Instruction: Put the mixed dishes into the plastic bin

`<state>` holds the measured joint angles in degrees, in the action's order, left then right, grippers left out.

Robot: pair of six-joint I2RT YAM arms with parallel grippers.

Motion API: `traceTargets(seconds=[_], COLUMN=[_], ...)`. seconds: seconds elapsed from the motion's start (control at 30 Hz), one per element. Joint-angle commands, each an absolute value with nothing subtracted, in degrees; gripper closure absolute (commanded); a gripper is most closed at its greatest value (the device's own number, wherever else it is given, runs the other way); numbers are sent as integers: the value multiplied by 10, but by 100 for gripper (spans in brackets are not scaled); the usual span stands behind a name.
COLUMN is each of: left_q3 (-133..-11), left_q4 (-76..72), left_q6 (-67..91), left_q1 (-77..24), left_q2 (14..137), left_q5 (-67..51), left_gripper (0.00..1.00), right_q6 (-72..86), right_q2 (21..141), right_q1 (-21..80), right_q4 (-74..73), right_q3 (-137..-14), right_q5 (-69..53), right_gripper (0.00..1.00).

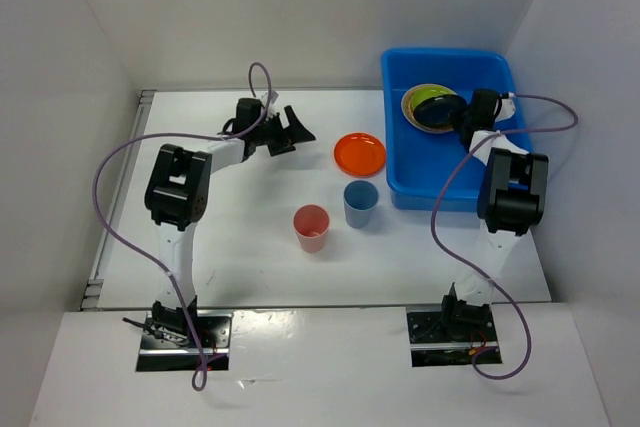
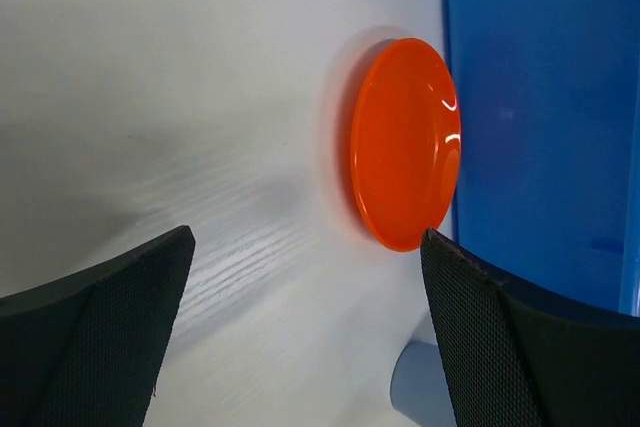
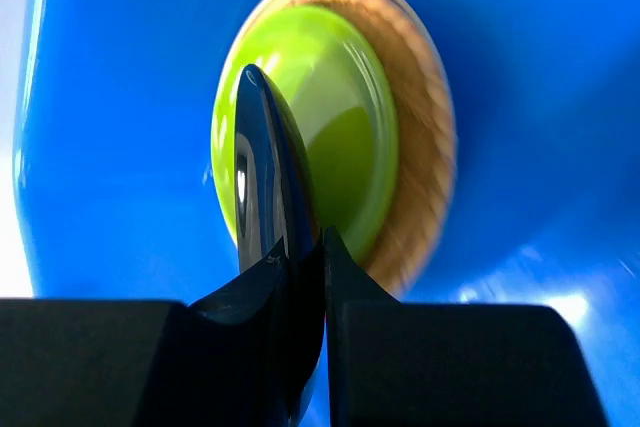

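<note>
The blue plastic bin (image 1: 410, 182) stands at the back right and holds a lime green plate (image 1: 430, 99) on a tan woven tray (image 1: 409, 103). My right gripper (image 1: 466, 123) is inside the bin, shut on a black plate (image 3: 262, 182) held on edge over the green plate (image 3: 345, 147) and the tray (image 3: 425, 117). An orange plate (image 1: 360, 153) lies left of the bin; it also shows in the left wrist view (image 2: 405, 142). A blue cup (image 1: 360, 203) and a pink cup (image 1: 311, 227) stand in front. My left gripper (image 1: 298, 131) is open, left of the orange plate.
White walls enclose the table on three sides. The bin wall (image 2: 540, 107) rises just right of the orange plate. A purple cable (image 1: 545, 112) loops beside the bin's right side.
</note>
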<state>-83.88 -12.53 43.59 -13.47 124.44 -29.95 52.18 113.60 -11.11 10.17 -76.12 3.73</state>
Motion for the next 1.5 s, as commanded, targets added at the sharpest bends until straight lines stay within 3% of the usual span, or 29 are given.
traceTargets(seconds=[0.0, 0.17, 0.23, 0.27, 0.3, 0.33, 0.37, 0.43, 0.57, 0.83, 1.17, 1.3, 1.43, 1.47], left_q3=[-875, -896, -903, -903, -909, -915, -920, -925, -938, -945, -962, -956, -950, -950], left_q4=[-156, -150, -150, -144, -144, -139, -128, -128, -140, -160, -120, -113, -113, -113], left_q6=[418, 413, 413, 413, 408, 403, 403, 397, 414, 466, 487, 517, 541, 541], left_q1=[-148, -159, -159, -164, -170, -170, -175, -180, -180, -207, -250, -250, -250, -250], left_q2=[1264, 1295, 1310, 1310, 1316, 1321, 1321, 1326, 1346, 1372, 1384, 1384, 1395, 1400], left_q5=[-301, -300, -308, -308, -308, -308, -308, -302, -308, -251, -197, -178, -173, -173], left_gripper=[0, 0, 0, 0, 0, 0, 0, 0, 0, 0, 9, 19, 42, 55], right_q6=[538, 551, 546, 533, 527, 518, 509, 490, 455, 442, 435, 430, 424, 424], right_q2=[1179, 1208, 1222, 1229, 1234, 1244, 1250, 1255, 1209, 1047, 955, 918, 897, 891], right_q1=[-108, -108, -108, -108, -108, -108, -108, -108, -108, -103, -103, -103, -103, -103], right_q4=[156, 156, 142, 129, 94, 75, 52, -8, -54, 1, -2, 4, 10, 10], right_q3=[-840, -857, -879, -890, -903, -932, -949, -985, -982, -816, -751, -730, -719, -719], right_q5=[28, 34, 34, 29, 29, 24, 24, 18, 18, 4, -49, -63, -69, -69], right_gripper=[100, 100, 89, 80, 45, 21, 11, 1, 1, 1, 1, 1, 1, 1])
